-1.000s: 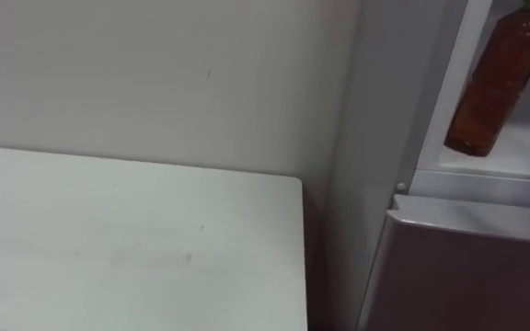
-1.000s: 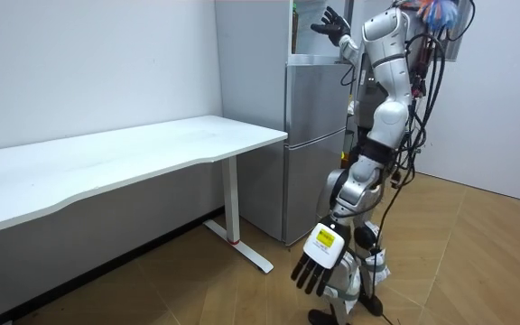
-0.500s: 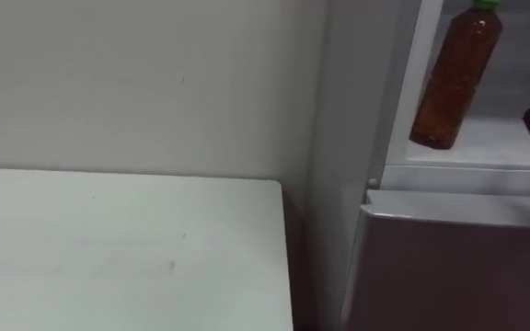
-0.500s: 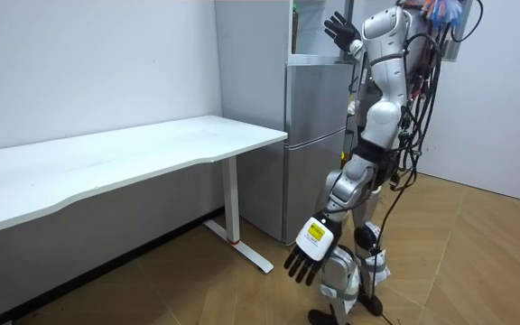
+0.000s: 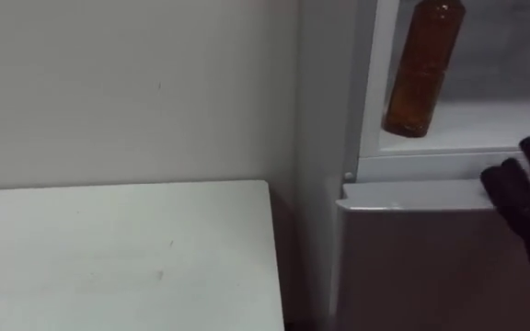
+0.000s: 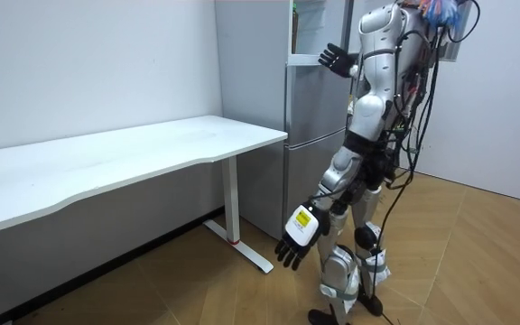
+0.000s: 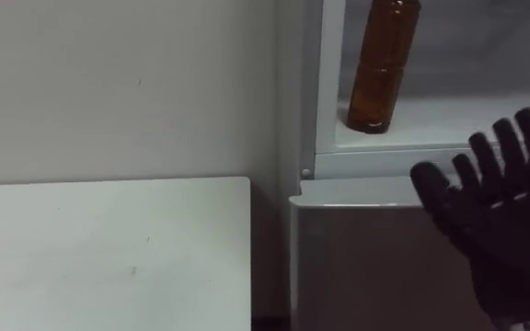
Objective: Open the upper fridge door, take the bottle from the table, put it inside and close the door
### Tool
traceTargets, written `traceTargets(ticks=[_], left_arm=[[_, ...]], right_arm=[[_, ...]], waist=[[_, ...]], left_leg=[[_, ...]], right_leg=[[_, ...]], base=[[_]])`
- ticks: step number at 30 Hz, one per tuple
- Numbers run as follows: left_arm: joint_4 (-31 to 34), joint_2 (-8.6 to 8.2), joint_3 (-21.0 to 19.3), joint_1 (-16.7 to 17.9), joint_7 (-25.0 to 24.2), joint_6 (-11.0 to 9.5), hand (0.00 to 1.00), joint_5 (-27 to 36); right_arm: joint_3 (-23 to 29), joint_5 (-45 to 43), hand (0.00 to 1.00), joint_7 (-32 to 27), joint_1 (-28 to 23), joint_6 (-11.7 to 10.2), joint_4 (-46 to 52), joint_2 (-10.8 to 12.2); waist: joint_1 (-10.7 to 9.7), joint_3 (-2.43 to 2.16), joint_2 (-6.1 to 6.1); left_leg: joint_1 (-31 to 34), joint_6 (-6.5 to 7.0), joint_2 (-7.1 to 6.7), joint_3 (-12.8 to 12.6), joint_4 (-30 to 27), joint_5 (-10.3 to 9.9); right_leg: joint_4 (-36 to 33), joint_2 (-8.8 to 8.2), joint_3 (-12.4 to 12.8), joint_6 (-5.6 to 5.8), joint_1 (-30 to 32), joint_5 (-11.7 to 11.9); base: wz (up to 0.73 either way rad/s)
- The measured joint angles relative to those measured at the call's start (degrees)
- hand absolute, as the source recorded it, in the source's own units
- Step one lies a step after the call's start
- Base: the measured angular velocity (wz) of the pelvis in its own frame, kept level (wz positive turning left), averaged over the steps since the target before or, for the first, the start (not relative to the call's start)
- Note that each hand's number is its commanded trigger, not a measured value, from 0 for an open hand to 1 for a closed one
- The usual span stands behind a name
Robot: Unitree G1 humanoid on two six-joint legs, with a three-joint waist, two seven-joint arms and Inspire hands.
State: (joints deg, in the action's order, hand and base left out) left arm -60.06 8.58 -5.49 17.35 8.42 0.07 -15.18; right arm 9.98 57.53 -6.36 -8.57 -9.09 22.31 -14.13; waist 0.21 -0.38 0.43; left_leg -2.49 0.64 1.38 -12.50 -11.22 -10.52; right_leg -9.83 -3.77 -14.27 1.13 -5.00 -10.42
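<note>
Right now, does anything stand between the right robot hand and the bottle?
Nothing visible does. The bottle stands inside the open upper fridge; the open right robot hand is below it, before the lower door, not touching it.

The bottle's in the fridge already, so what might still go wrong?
The bottle stands near the front of the upper fridge's shelf, so a bump might tip it out. The open right hand hovers just before that shelf; a careless swing could be that bump. The left hand hangs open, idle.
</note>
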Motion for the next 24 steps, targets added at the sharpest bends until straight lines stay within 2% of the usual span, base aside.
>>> traceTargets(ticks=[3, 7, 11, 14, 18, 24], left_arm=[[-0.12, -0.07, 0.00, -0.25, 0.01, -0.56, 0.00, 0.00], [-0.13, -0.47, 0.17, -0.19, 0.05, -0.57, 0.00, 0.00], [-0.11, -0.49, 0.86, -0.13, 1.53, -0.58, 0.00, 0.01], [-0.11, -0.81, 1.84, -0.13, 2.35, -0.72, 0.00, -0.01], [0.00, -0.85, 2.58, -0.43, 2.72, -1.39, 0.00, 1.94], [0.57, -0.88, 2.68, -0.83, 2.75, -1.43, 0.00, 3.23]], right_arm=[[0.26, 1.01, 0.00, 3.51, -0.58, -0.26, -2.89, 0.92], [0.16, 2.95, 0.00, 5.12, -1.41, -0.25, -5.13, 1.26], [-0.07, 2.53, 0.00, 5.73, -3.74, -0.85, -11.26, 3.30], [-1.37, 0.35, 0.00, 4.47, -6.12, -0.79, -17.14, 3.38], [-2.57, -2.18, 0.00, 1.63, -6.40, -0.72, -27.70, 3.80], [-2.87, -9.57, 0.00, -4.39, -8.04, -0.81, -35.05, 5.25]], waist=[[-0.55, -0.14, 0.12], [-1.03, -0.12, 0.13], [-1.61, -0.05, -0.04], [-1.58, -0.09, -0.22], [-1.98, -0.13, -0.13], [-2.51, -0.16, 0.26]], left_leg=[[-0.23, -0.07, -0.02, -0.10, 0.06, -0.05], [-0.74, -0.14, 0.09, -0.97, 0.51, -0.09], [-1.13, -0.20, 0.18, -1.45, 0.48, -0.42], [-0.95, -0.10, 0.21, -1.67, 0.43, -0.53], [-0.88, -0.10, 0.20, -1.54, 0.33, -0.58], [-1.08, -0.11, 0.12, -1.57, 0.61, -0.57]], right_leg=[[0.06, 0.10, 0.14, 0.00, -0.31, 0.00], [0.11, 0.26, 1.18, 0.00, 0.02, 0.00], [0.04, 0.33, 1.66, 0.00, -0.02, -0.01], [0.03, 0.28, 1.85, 0.02, 0.11, -0.02], [0.05, 0.29, 1.84, 0.03, 0.34, -0.02], [0.04, 0.28, 1.60, 0.03, 0.10, -0.02]], base=[[-0.01], [-0.11], [-0.10], [-0.04], [0.00], [0.00]])
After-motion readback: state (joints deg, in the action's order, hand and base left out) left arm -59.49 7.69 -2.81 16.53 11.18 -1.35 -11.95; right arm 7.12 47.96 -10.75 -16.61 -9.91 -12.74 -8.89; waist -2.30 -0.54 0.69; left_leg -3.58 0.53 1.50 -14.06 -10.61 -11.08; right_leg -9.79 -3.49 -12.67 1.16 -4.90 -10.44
